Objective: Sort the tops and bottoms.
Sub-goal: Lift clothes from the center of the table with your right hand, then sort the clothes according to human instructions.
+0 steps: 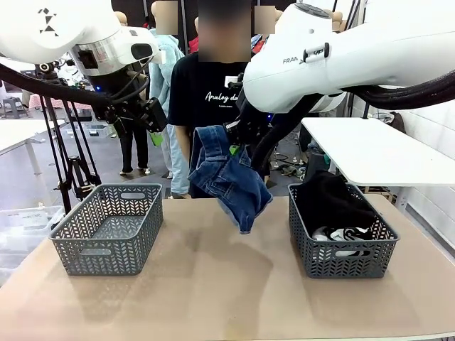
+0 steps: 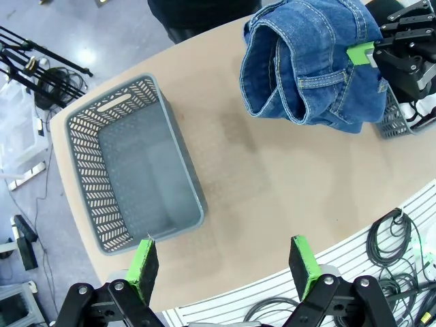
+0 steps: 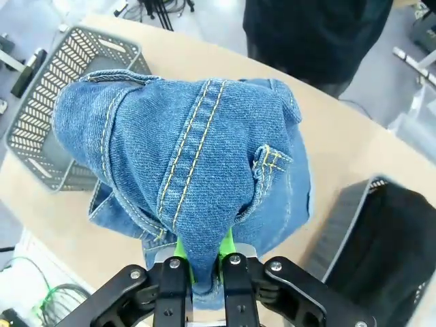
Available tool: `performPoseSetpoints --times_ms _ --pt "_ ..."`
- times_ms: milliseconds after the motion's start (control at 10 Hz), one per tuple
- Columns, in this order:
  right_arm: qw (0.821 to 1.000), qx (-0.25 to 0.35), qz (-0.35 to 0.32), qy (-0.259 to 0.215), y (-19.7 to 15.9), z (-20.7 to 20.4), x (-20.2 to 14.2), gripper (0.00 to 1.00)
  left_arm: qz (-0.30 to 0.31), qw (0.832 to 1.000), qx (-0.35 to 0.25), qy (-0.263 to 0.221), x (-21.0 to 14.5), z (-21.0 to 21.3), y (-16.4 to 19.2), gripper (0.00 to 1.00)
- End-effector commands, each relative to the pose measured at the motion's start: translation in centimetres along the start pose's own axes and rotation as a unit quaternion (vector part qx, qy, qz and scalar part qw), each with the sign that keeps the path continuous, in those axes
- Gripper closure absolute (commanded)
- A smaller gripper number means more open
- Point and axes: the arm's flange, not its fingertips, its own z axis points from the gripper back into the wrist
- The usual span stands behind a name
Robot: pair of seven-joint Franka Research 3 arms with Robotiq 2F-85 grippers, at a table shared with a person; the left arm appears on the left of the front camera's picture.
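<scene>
while right pincer (image 1: 238, 145) clamps jeans (image 1: 227, 177) aloft — bare tabletop (image 1: 213, 277) below.

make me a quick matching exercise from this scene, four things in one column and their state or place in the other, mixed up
Things:
1. denim jeans
2. left grey basket
3. right grey basket
4. left gripper

States:
A. open, above the table
B. holds black and white garments
C. hanging from the shut right gripper
D. nothing inside

Pairs: 1-C, 2-D, 3-B, 4-A
</scene>
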Motion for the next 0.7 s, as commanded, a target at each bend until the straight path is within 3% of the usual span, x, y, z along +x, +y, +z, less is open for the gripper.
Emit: performPoseSetpoints --times_ms 0,600 --pt "1.0 0.0 0.001 -0.004 0.03 0.41 0.35 1.0 -0.006 1.0 -0.003 0.0 -0.11 0.05 0.27 0.0" --pt "1.0 0.0 0.001 -0.004 0.03 0.41 0.35 1.0 -0.006 1.0 -0.003 0.0 -0.11 0.05 0.27 0.0"
